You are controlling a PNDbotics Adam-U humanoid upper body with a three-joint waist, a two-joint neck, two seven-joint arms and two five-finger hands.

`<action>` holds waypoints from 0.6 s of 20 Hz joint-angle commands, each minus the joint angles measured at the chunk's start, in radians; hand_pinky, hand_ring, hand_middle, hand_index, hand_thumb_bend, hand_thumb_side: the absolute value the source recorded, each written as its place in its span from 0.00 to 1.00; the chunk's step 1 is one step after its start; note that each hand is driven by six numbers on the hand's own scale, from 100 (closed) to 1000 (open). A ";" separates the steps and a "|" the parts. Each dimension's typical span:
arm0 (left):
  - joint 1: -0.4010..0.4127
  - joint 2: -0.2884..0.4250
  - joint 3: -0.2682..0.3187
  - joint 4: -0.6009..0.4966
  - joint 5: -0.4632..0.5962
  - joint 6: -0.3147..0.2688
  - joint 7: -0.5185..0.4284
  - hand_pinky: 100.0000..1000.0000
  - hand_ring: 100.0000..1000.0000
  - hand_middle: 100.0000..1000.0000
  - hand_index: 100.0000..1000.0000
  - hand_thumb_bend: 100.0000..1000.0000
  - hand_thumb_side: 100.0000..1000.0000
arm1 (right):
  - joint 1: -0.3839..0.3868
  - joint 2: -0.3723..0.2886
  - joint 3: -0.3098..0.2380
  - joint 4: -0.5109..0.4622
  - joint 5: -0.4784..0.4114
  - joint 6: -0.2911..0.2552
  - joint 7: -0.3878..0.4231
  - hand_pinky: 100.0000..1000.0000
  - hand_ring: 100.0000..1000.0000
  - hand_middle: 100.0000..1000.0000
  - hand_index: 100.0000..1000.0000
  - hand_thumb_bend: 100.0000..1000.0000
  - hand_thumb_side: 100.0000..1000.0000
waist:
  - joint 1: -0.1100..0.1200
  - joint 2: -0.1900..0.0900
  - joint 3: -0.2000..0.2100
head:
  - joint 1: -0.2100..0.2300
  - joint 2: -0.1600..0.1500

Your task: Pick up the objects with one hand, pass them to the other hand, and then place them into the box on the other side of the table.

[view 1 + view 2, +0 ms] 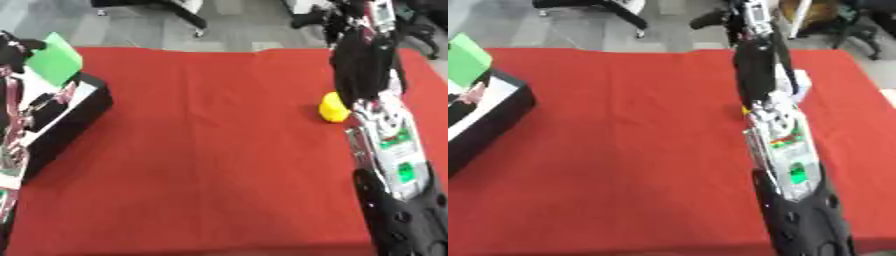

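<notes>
Red cloth (219, 150) covers the table; grey floor beyond. Green block (54, 59), flat-faced, sits over the black box (74, 112) at my left hand (16, 50) (grip unclear). Right hand (372, 30): raised, mostly open.

A red cloth (219, 150) is covering the table; grey floor (245, 22) is showing beyond, where black chair legs (188, 17) are standing.

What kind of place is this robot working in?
Probably an office or lab: a table under a red cloth stands on grey floor, with wheeled chair bases beyond. A black box sits at the table's left.
</notes>
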 commanded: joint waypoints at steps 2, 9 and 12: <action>-0.018 0.100 0.047 0.078 -0.003 0.120 -0.054 0.44 0.22 0.25 0.38 0.00 0.00 | -0.005 -0.016 0.006 -0.003 0.007 -0.005 0.025 1.00 0.56 0.74 0.82 0.24 1.00 | 0.011 -0.018 -0.005 | 0.155 -0.003; -0.085 0.204 0.056 0.294 -0.004 0.218 -0.262 0.60 0.37 0.41 0.55 0.23 0.09 | -0.005 -0.014 0.013 0.001 0.003 -0.010 0.049 1.00 0.55 0.73 0.82 0.23 1.00 | 0.018 -0.019 -0.022 | 0.275 -0.003; -0.113 0.234 0.047 0.354 -0.065 0.208 -0.471 0.73 0.55 0.56 0.71 0.37 0.31 | -0.005 -0.013 0.015 0.003 0.002 -0.010 0.053 1.00 0.55 0.73 0.82 0.22 1.00 | 0.018 -0.018 -0.027 | 0.262 -0.003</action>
